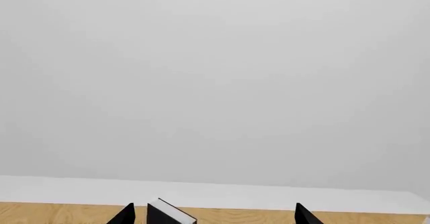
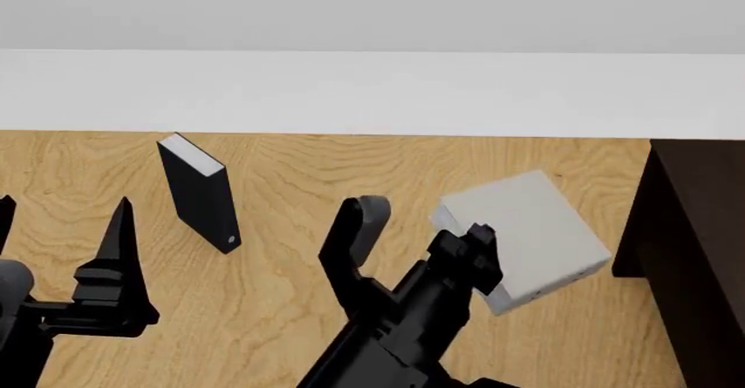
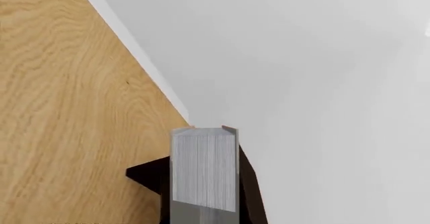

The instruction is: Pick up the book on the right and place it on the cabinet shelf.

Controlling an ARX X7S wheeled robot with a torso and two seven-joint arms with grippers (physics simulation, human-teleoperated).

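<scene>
While right claw pinches tilted book by one corner | left claw wide, idle | risk: slipping, clipping cabinet edge near worktop's right side.

Head view looks down over wood floor, black book mid-distance. Left wrist view low, facing wall, shares that book. Right wrist view close behind grey book.
</scene>
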